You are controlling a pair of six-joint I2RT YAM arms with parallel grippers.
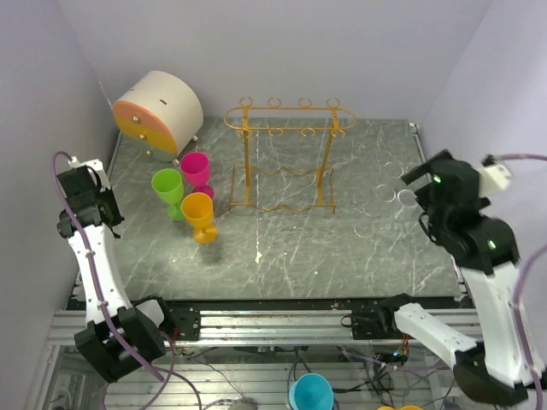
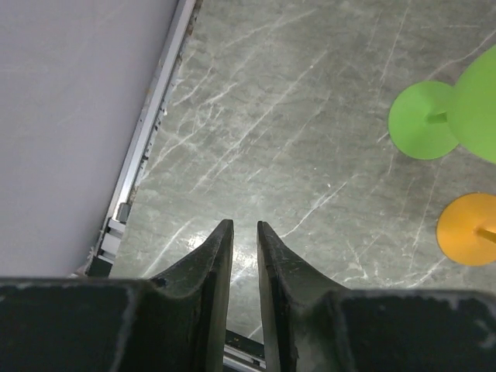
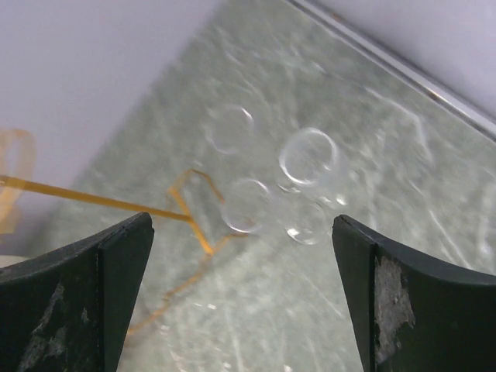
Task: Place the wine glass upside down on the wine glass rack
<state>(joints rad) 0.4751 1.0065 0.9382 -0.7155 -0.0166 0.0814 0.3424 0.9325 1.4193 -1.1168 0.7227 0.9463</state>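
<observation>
The golden wire wine glass rack (image 1: 282, 158) stands at the back middle of the table; part of its wavy base (image 3: 186, 213) shows in the right wrist view. Several clear wine glasses (image 1: 386, 193) stand upright to the right of the rack, seen as faint rims (image 3: 308, 155) in the right wrist view. My right gripper (image 1: 425, 203) is open and empty (image 3: 241, 218), hovering above these clear glasses. My left gripper (image 1: 92, 209) is partly open and empty (image 2: 244, 225), above the table's left edge, away from the rack.
A green (image 1: 168, 190), a pink (image 1: 196, 169) and an orange (image 1: 199, 215) plastic wine glass stand left of the rack; the green (image 2: 422, 120) and orange (image 2: 466, 229) bases show in the left wrist view. A cream drum with an orange face (image 1: 158, 111) sits at the back left. Walls enclose the table.
</observation>
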